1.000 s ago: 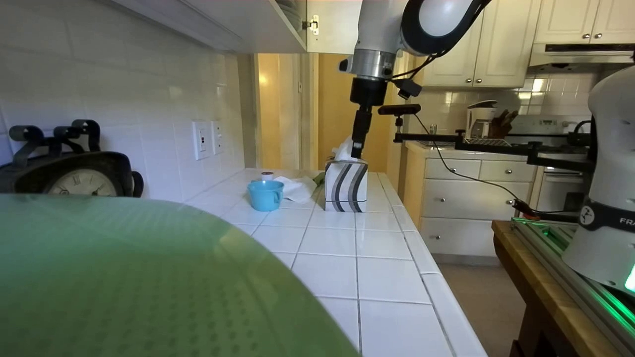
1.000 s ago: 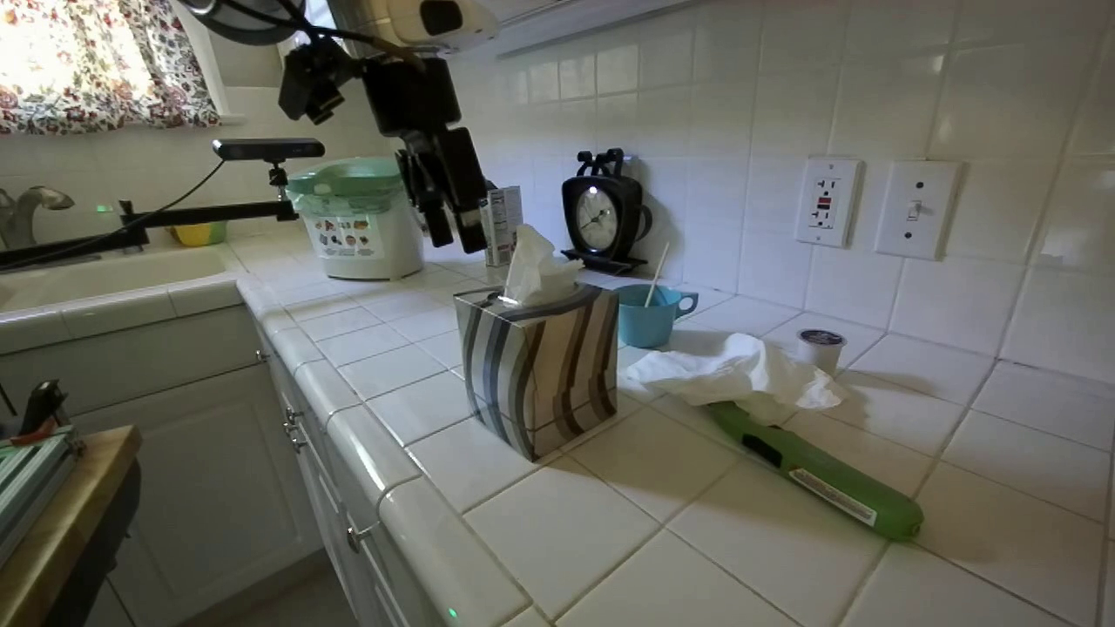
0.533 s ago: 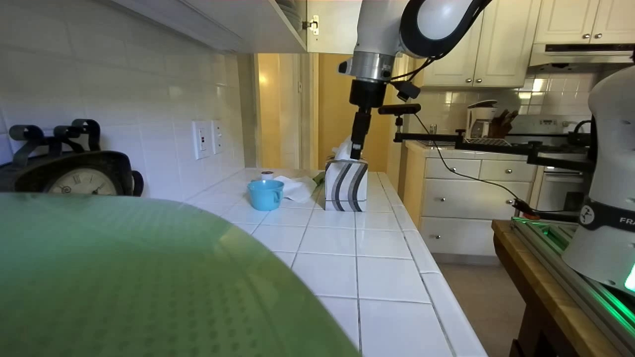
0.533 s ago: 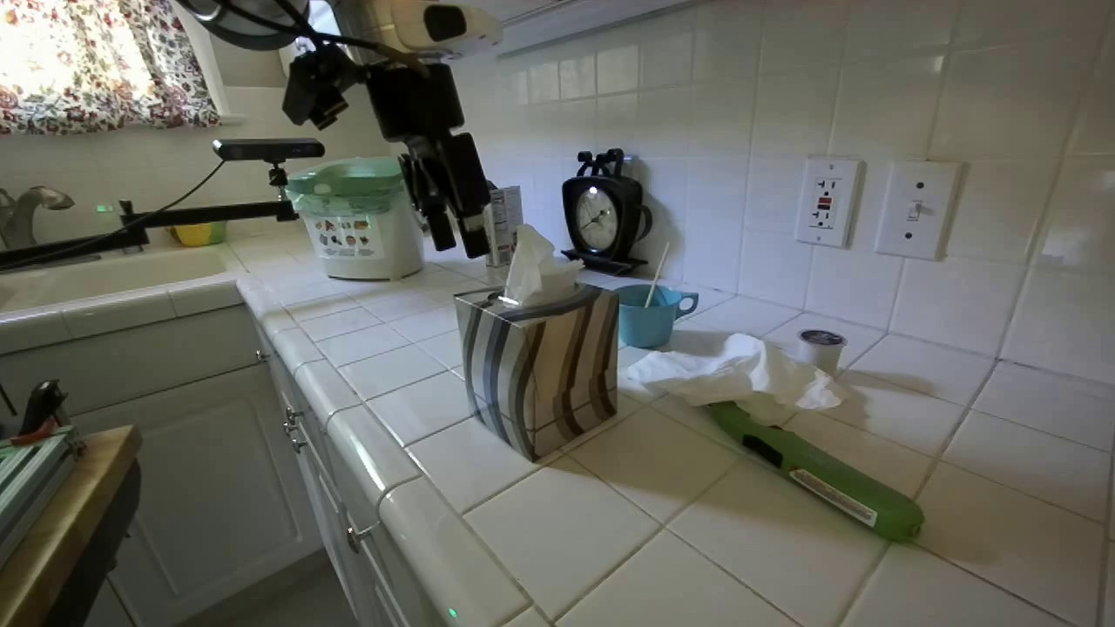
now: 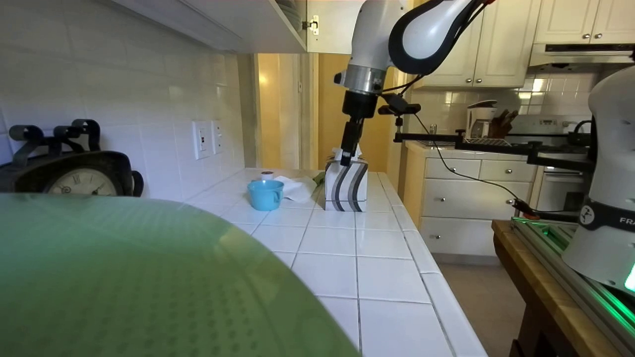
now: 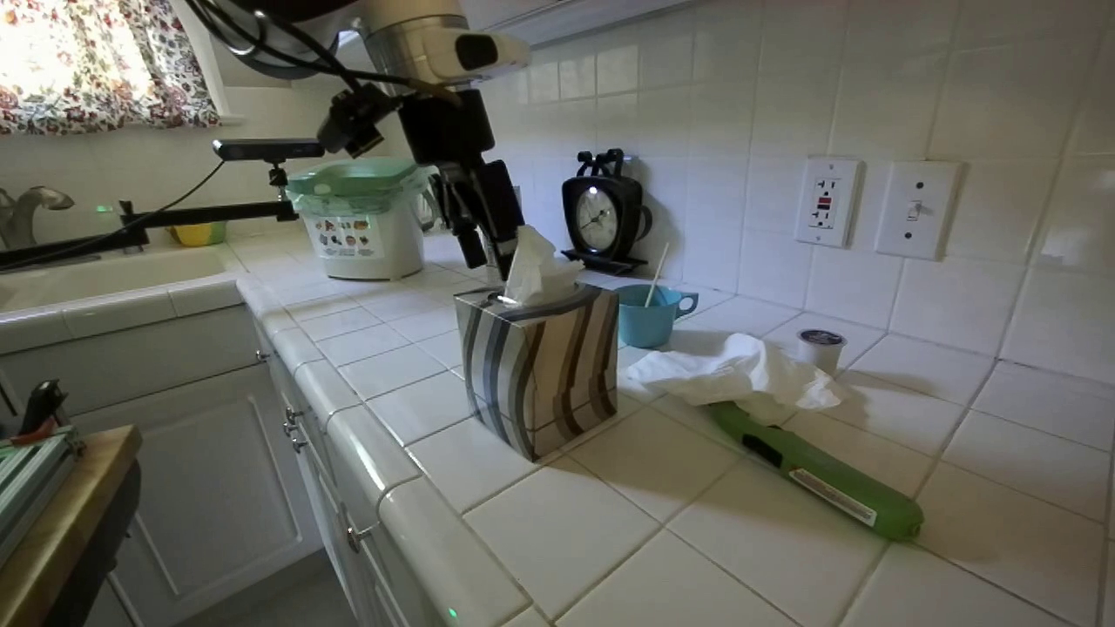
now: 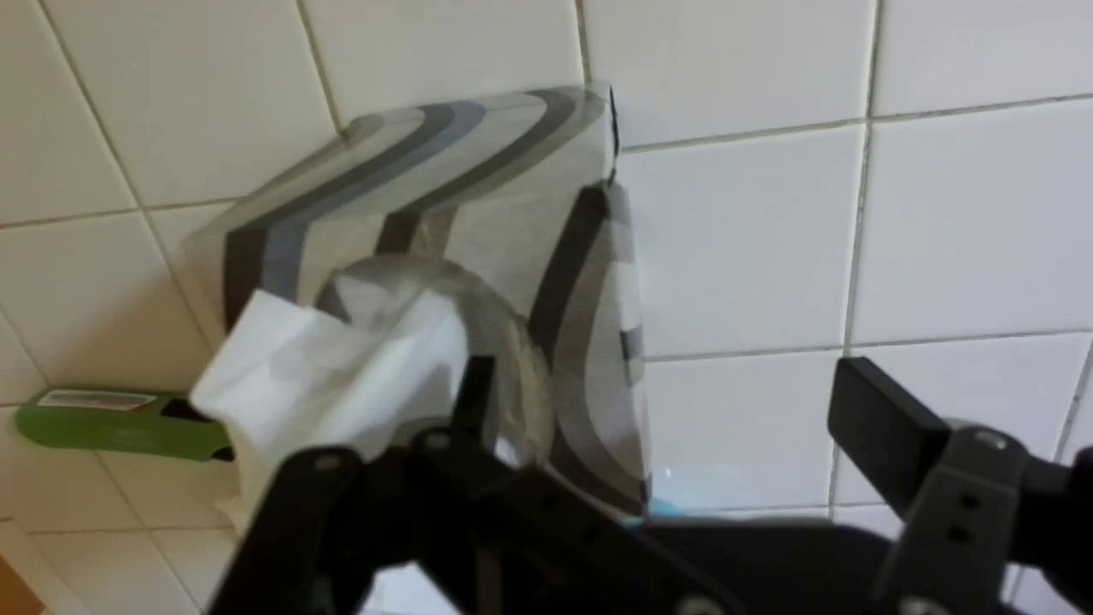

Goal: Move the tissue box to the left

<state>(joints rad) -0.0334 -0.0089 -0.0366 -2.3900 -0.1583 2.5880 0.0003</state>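
Observation:
The tissue box (image 6: pixel 557 374) stands upright on the white tiled counter (image 6: pixel 601 531), with a white tissue (image 6: pixel 533 270) poking from its top. Its wavy dark and white stripes also show in an exterior view (image 5: pixel 346 193) and in the wrist view (image 7: pixel 504 205). My gripper (image 6: pixel 489 263) is open, low over the box's top edge, beside the tissue. In the wrist view the gripper (image 7: pixel 666 393) has one finger over the box top near the tissue and the other over bare tile beyond the box's side. Nothing is held between the fingers. Whether a finger touches the box I cannot tell.
A blue cup (image 6: pixel 646 318) stands beside the box, near a crumpled tissue (image 6: pixel 740 374), a green tool (image 6: pixel 823 483) and a small pod (image 6: pixel 821 348). A clock (image 6: pixel 599 218) and a lidded white bin (image 6: pixel 361 231) stand farther back. A green surface (image 5: pixel 149 277) fills an exterior view's foreground.
My gripper has moved down and closer to the tissue, sideways over the box's edge, still open. The tissue box and other objects have not moved.

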